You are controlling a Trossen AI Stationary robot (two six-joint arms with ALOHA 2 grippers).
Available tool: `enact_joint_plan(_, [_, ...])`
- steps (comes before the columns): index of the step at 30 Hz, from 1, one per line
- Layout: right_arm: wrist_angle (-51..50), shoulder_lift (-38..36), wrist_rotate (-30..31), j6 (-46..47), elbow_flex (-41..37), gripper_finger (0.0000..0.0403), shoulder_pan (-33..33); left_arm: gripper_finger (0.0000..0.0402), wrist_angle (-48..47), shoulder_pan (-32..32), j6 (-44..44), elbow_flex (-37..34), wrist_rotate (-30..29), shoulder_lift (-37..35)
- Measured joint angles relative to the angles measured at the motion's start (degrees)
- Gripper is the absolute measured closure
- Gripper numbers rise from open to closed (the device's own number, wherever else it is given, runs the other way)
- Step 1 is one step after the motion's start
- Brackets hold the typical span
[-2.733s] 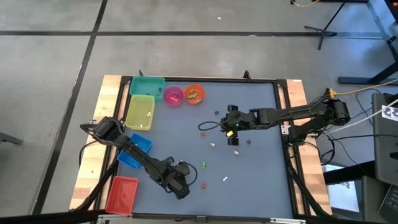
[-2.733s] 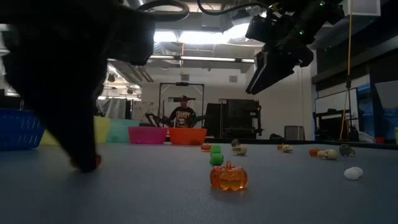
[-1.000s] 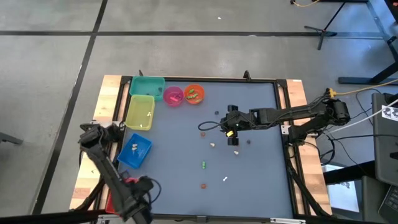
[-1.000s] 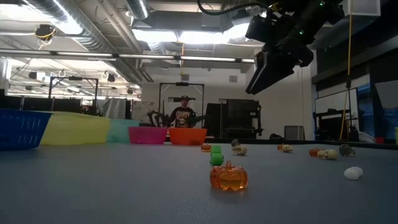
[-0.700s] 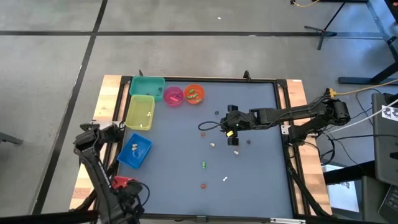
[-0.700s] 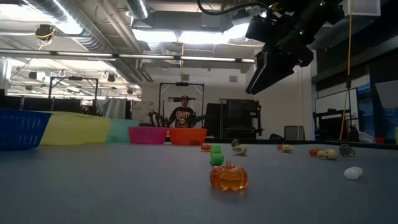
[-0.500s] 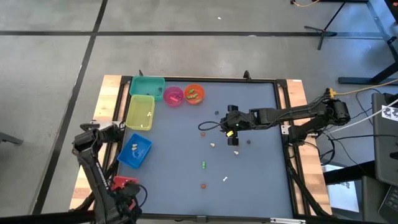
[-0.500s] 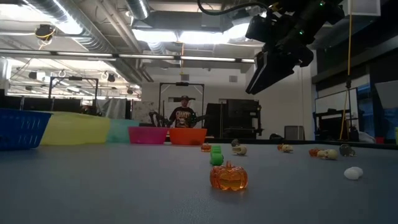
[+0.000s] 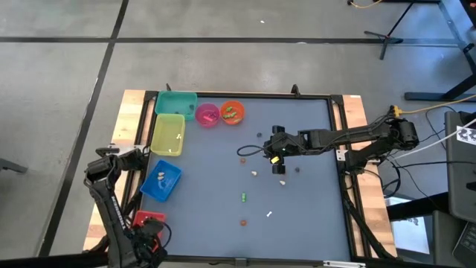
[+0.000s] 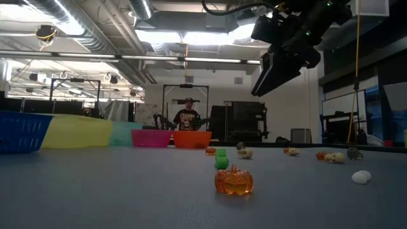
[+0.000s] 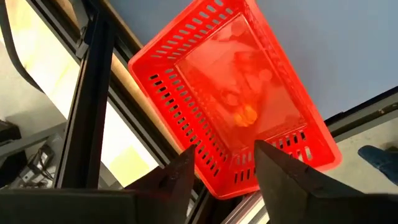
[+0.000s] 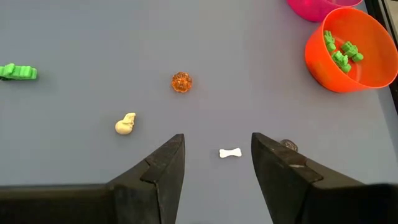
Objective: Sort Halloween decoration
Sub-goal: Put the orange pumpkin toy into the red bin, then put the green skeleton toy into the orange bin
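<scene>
On the grey table (image 9: 297, 208), we are seeing the spread left gripper (image 11: 221, 165) hovering over the red basket (image 11: 236, 99), an orange trinket (image 11: 247, 115) lying inside beyond its fingertips.

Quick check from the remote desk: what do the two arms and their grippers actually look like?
Both arms are dark, jointed and slim, with black cables looped along them. The left gripper and right gripper each end in two tapered, wedge-like, matte black fingers. The right arm carries a small yellow mark near its wrist.
</scene>
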Motion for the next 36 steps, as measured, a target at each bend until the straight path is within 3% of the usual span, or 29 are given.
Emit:
enact_joint_plan(7, [0.0, 0.0, 0.0, 0.0, 0.0, 0.0219, 0.0, 0.0232, 0.0, 0.0, 0.0, 0.0, -0.5, 0.0])
enact_joint_plan(23, [0.0, 0.0, 0.0, 0.0, 0.0, 0.0219, 0.0, 0.023, 0.0, 0.1, 0.0, 0.0, -0.6, 0.0])
enact_joint_plan(36, [0.0, 0.0, 0.0, 0.0, 0.0, 0.0219, 0.0, 0.023, 0.0, 0.1, 0.0, 0.0, -4.6, 0.0])
